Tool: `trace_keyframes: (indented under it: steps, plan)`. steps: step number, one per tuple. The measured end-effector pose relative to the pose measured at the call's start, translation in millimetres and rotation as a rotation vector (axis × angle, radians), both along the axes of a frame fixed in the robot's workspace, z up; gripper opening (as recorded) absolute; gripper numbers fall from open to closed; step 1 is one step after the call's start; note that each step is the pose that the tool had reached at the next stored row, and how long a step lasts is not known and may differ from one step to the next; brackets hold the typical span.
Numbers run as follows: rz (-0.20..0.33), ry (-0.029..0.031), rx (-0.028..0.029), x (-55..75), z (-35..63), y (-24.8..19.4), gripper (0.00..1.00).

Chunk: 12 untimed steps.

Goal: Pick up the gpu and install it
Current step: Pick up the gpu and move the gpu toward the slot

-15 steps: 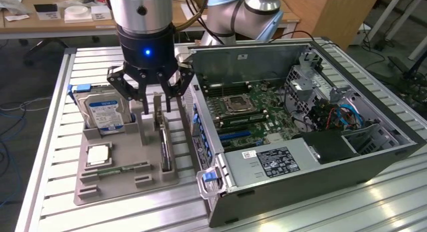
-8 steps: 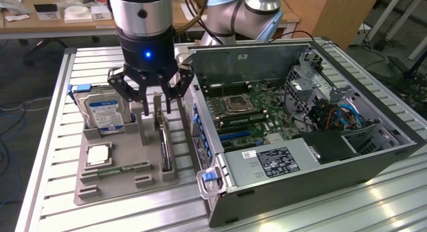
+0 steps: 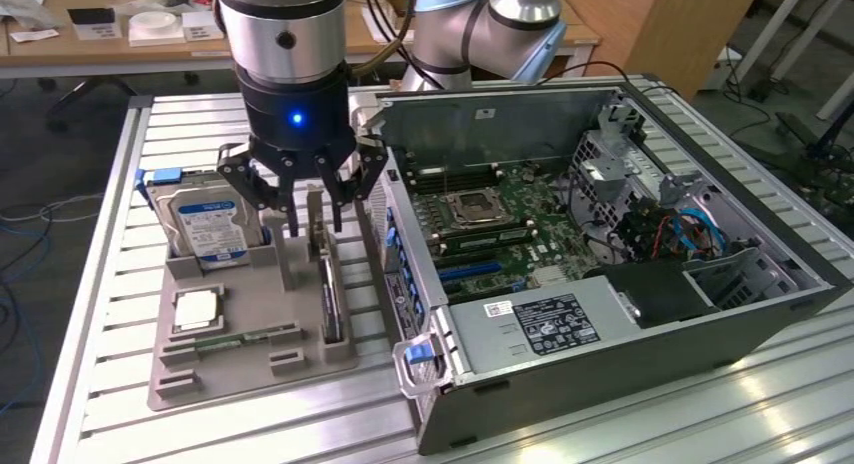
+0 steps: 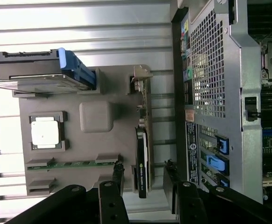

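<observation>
Hovering above the tray (image 3: 240, 369), the gripper (image 3: 314, 225) points straight down with its jaws spread wide and holds nothing. One finger stands on each side of the gpu (image 3: 328, 289), with a clear gap between each finger and the card. In the wrist view the two dark fingertips (image 4: 118, 181) flank the black face of the card without touching it.

The gpu stands on its long edge in a narrow slot of the tray, along the tray side nearest the case (image 3: 747, 284). Its pale metal bracket sits at one end; the rest of the visible edge is dark.

The tray is grey and rests on a slatted metal table (image 3: 94, 384). It also carries:
- a hard drive (image 3: 203, 229), upright in its slot, on the exterior view's left of the gripper;
- a CPU (image 3: 198, 309), lying flat in a square pocket;
- a memory stick (image 3: 248, 336), lying in a slot just beside the CPU.

The case lies on its side just beside the tray, on the exterior view's right, with its side panel off and the motherboard (image 3: 494, 219) exposed.
</observation>
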<state>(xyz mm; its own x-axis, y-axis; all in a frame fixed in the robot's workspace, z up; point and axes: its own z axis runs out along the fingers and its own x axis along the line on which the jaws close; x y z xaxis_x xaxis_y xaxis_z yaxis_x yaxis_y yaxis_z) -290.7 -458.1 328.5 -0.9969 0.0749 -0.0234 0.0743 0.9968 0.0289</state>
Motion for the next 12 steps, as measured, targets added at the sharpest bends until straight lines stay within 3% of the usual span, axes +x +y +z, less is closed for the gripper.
trace_keyframes:
  steps: [12]
  plan:
    - [0.0, -0.0003, 0.0003, 0.0, -0.8, 0.0, 0.47]
